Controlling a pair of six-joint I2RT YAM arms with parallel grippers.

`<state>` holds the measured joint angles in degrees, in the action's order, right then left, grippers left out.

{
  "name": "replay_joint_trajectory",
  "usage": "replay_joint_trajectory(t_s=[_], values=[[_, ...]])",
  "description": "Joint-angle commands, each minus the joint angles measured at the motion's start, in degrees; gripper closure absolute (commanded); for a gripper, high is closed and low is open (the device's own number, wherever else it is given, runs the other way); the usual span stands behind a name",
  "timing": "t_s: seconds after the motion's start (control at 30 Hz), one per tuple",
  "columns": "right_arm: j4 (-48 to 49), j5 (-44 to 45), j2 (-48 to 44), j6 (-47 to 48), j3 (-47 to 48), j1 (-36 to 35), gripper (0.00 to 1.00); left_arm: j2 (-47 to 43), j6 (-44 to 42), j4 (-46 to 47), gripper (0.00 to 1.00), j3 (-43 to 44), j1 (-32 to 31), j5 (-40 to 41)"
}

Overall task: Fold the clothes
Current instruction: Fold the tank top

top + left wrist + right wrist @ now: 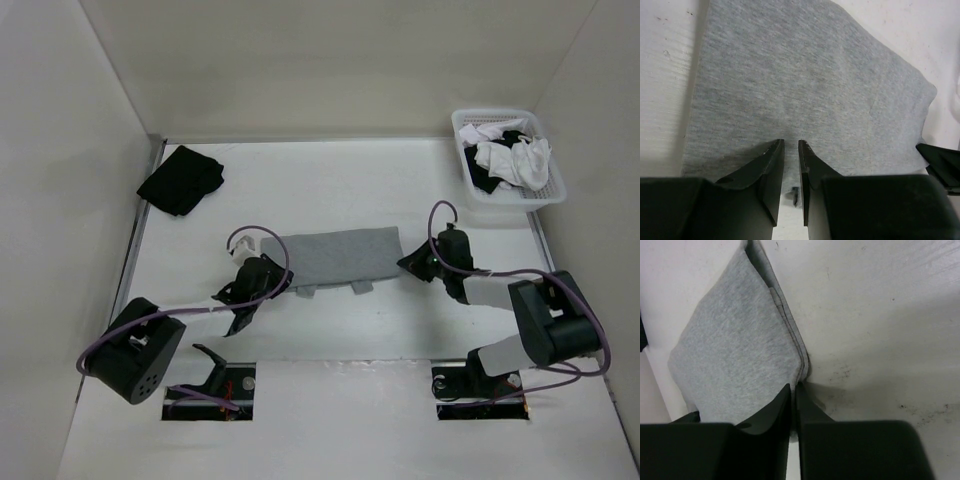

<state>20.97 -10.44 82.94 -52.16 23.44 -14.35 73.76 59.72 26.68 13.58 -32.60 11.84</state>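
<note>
Right tool pinches the grey shirt, left tool nearly closed, grip unclear; basket holds white and black garments.

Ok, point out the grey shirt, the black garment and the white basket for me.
grey shirt (335, 258): top external view, middle of the folded panel.
black garment (182, 180): top external view, centre of the heap.
white basket (515, 202): top external view, on its near rim.

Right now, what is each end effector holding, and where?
Right end effector pinches the grey shirt at its folded edge; left end effector: cannot tell.
</note>
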Motion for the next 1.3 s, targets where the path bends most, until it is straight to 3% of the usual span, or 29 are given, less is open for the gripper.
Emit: replay_joint_trajectory(t_s=[0.0, 0.1, 0.2, 0.4, 0.57, 0.8, 1.13, 1.23, 1.27], values=[[7.05, 0.76, -1.28, -3.03, -0.67, 0.68, 0.92, -2.47, -0.66, 3.38, 0.83, -0.58, 0.22, 0.2], [7.24, 4.62, -5.49, -3.3, -1.64, 0.86, 0.99, -2.92, -1.45, 3.03, 0.83, 0.3, -0.58, 0.73], [5.14, 6.92, -11.72, -2.42, -2.52, 2.08, 1.0, -2.22, -1.19, 2.94, 0.83, 1.18, -2.07, 0.56], [-8.2, 10.6, -25.53, 3.02, 1.33, 3.5, 1.0, -4.23, -1.1, 2.94, 0.83, 3.03, -6.55, 1.61], [-18.49, 15.17, -27.48, 10.84, 10.99, -3.6, 1.0, -8.36, -1.45, 1.1, 0.83, 3.03, -5.76, 1.7], [-22.99, 22.03, -16.34, 19.63, 22.77, -21.26, 0.99, -14.07, -1.63, -1.89, 0.82, 1.97, -3.13, 1.09], [-32.21, 24.59, 12.93, 23.51, 44.48, -38.68, 0.99, -23.47, -2.77, -8.65, 0.82, 0.74, 2.05, 0.21], [-36.25, 24.85, 20.14, 23.77, 50.89, -41.85, 0.92, -25.06, -2.95, -9.8, 0.82, 0.65, 3.72, -0.67], [-37.74, 25.46, 21.9, 23.77, 52.74, -42.9, 0.85, -25.33, -2.95, -10.06, 0.81, 0.74, 4.16, -0.93]])
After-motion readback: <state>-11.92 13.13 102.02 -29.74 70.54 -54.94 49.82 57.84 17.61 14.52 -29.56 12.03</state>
